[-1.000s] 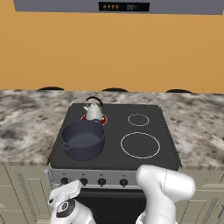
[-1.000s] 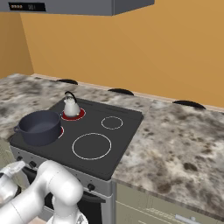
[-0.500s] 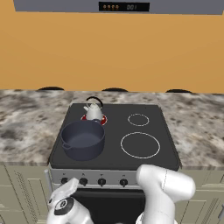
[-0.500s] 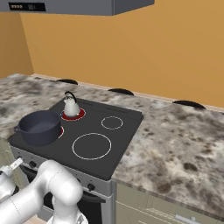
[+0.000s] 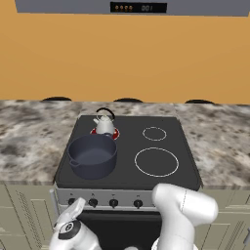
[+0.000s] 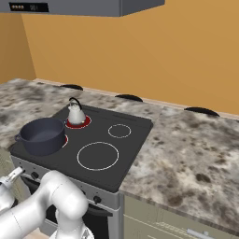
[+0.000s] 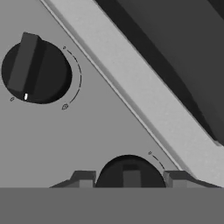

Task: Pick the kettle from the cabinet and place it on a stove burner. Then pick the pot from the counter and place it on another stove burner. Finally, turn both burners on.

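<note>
Gripper (image 7: 130,179) astride a knob (image 7: 129,171) half cut off below.

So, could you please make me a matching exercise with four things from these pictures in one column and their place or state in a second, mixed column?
Things:
1. kettle
2. pot
3. front right burner
4. gripper

Places or states:
A. white ring with nothing on it
B. on the rear left burner, which glows red
C. fingers on either side of a black knob
D. on the front left burner, with no lid

Pairs: 1-B, 2-D, 3-A, 4-C
</note>
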Robot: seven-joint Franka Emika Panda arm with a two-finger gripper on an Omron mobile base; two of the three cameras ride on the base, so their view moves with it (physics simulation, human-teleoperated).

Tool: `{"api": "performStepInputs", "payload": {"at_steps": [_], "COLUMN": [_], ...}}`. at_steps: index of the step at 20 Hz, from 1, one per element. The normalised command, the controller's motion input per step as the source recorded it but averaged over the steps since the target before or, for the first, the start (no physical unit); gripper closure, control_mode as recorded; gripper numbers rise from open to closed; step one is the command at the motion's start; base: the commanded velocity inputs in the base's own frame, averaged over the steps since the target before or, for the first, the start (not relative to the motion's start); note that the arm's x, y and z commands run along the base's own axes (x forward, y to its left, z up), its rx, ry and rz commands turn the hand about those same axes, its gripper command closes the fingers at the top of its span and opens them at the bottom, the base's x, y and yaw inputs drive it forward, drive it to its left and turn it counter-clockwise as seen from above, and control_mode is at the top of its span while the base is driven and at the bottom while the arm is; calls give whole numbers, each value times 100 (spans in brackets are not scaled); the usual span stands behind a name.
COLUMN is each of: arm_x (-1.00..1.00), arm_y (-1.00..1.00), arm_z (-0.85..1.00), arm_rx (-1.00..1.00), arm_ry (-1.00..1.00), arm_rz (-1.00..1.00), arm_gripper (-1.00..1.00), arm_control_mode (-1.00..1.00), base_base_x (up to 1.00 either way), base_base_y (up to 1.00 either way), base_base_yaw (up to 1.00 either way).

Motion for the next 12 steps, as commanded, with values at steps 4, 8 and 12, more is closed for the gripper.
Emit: {"api": "performStepInputs", "payload": {"at_steps": [4, 8, 12], "arm_x": [0, -2, -26], "arm_y": [0, 0, 1], "arm_z": [0, 0, 0], "arm_rx": [0, 0, 0], "arm_ry": [3, 1, 0], "arm_rz": [0, 0, -2], "arm_gripper": [-100, -100, -100], "arm_control_mode": [-100, -100, -100], "base_base_x": [0, 0, 0], "base_base_y": [0, 0, 0], "base_base_yaw": [0, 0, 0]}}
